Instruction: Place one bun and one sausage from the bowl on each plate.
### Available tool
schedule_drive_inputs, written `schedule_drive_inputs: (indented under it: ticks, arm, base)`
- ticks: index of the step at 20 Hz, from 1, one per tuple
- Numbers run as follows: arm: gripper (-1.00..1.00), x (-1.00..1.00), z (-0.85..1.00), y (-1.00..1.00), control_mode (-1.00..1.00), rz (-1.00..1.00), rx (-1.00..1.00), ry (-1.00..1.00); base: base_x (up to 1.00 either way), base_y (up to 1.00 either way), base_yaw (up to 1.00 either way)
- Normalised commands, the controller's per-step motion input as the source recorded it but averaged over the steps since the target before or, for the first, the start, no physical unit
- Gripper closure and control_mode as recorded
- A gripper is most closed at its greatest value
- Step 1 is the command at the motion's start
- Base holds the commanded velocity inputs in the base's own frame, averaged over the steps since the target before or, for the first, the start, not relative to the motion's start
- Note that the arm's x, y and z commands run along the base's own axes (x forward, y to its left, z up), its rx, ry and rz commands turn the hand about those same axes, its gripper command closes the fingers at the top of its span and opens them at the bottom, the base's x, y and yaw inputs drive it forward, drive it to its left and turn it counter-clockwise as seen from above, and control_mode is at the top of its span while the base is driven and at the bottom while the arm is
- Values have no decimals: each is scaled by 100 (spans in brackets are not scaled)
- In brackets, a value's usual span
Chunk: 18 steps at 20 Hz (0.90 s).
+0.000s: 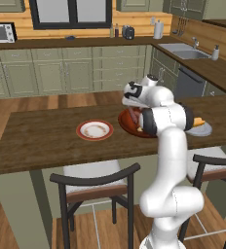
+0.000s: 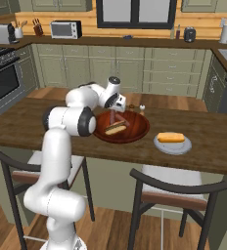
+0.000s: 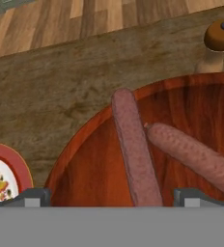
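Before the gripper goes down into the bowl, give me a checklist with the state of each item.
1. Gripper open: ok, fingertips stand wide apart at the bottom of the hand view.
2. Nothing held: ok, no thing is clamped between the fingertips.
3. Target lined up: ok, one sausage runs up between the fingertips, resting on the rim of the bowl.
4. Neighbour clear: cannot tell, the second sausage nearly touches the first at its end.
5. Grey plate: a bun already lies on it, no sausage yet.
6. Red-rimmed plate: not ok, nothing from the bowl on it.
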Motion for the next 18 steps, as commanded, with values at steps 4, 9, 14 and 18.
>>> schedule_drive_inputs:
  ticks: [4,9,14,18]
  arm:
    - [-100,22,-10,-4,-100,0,0,0]
    - [-100,26,-6,-12,-100,1,0,0]
    - [-100,30,-7,-4,-100,2,0,0]
    - [-100,33,-12,0,-100,1,0,0]
  base:
    - [0,0,0]
    - [0,0,0]
    - [0,0,0]
    - [0,0,0]
